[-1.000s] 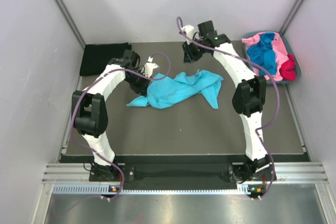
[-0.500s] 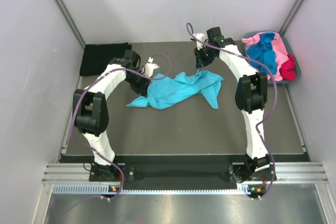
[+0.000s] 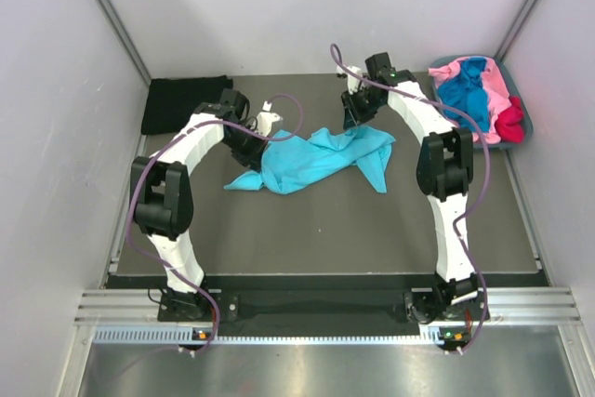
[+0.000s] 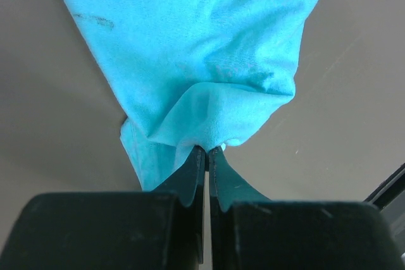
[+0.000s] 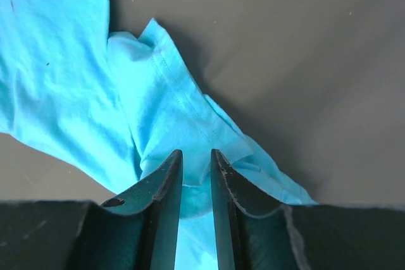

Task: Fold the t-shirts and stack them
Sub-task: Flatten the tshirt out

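turquoise t-shirt (image 3: 316,160): plain light turquoise, few dark flecks, centre | black t-shirt (image 3: 184,104): plain black, upper left | upper right: pink t-shirt (image 3: 451,70), royal blue t-shirt (image 3: 469,95), red t-shirt (image 3: 509,125), all plain | tub (image 3: 529,124): grey-blue | table (image 3: 325,230): dark grey-brown | left arm (image 3: 191,141), right arm (image 3: 418,113): white, black joints | cable (image 3: 297,113): purple

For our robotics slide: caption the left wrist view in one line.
Left gripper shut on a pinched fold of the turquoise t-shirt, grey table behind.

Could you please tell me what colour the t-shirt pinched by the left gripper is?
Light turquoise; the t-shirt shows best in the left wrist view.
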Action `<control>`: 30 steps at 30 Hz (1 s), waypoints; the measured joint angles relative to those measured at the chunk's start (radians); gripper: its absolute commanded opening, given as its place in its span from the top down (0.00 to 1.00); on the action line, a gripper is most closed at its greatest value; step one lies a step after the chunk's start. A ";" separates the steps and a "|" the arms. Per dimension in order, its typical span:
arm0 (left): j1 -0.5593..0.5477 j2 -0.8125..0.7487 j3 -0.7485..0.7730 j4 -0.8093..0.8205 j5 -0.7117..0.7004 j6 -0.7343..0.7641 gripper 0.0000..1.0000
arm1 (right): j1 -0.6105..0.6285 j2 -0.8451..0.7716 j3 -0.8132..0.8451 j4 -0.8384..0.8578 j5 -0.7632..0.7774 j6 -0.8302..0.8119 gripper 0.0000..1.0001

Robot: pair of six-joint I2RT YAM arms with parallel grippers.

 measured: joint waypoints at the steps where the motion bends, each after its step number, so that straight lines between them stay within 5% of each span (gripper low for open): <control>1: 0.000 0.000 0.000 0.000 0.001 0.000 1.00 | 0.000 0.000 -0.004 0.000 0.001 0.000 0.74; 30: -0.006 0.000 0.000 0.006 0.019 -0.016 1.00 | -0.027 0.000 -0.003 0.009 0.067 -0.002 0.69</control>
